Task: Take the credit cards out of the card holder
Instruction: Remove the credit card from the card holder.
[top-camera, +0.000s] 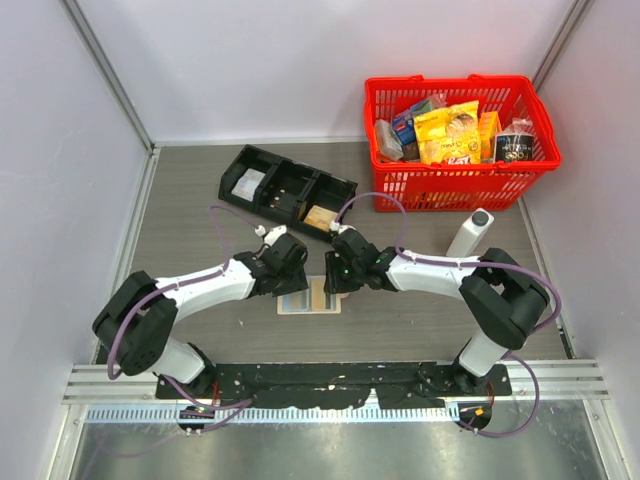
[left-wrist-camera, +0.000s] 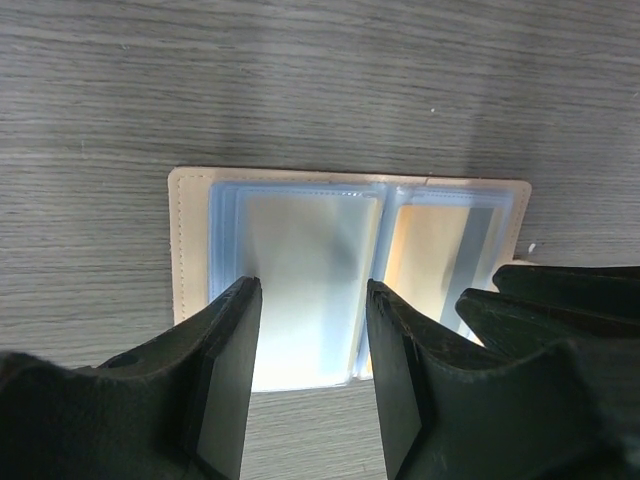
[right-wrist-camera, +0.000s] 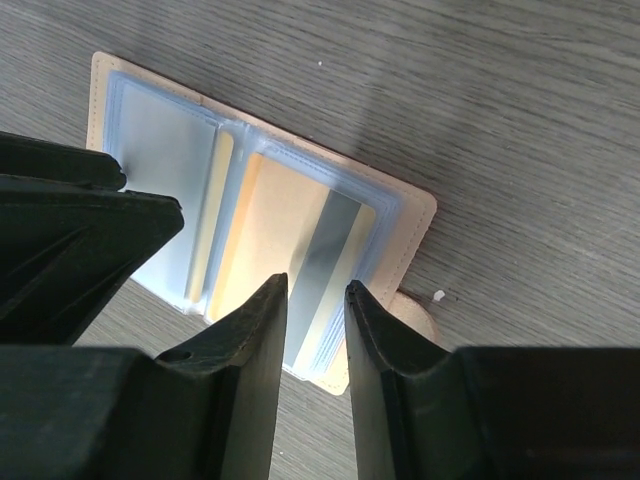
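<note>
The card holder (top-camera: 310, 298) lies open and flat on the grey table, tan rim and light blue sleeves up. In the left wrist view (left-wrist-camera: 190, 240) its left page holds a pale blue card (left-wrist-camera: 300, 270). Its right page holds a yellowish card (right-wrist-camera: 285, 225) with a grey stripe. Its closing tab (right-wrist-camera: 415, 312) sticks out at the side. My left gripper (left-wrist-camera: 312, 290) is open and empty just above the left page. My right gripper (right-wrist-camera: 315, 286) is open with a narrower gap, empty, just above the right page. In the top view the two grippers (top-camera: 288, 262) (top-camera: 340, 268) nearly meet over the holder.
A black three-compartment tray (top-camera: 287, 190) with flat packets lies behind the grippers. A red basket (top-camera: 460, 130) full of snack packs stands at the back right. A white bottle (top-camera: 470, 235) stands by the right arm. Walls close in on both sides.
</note>
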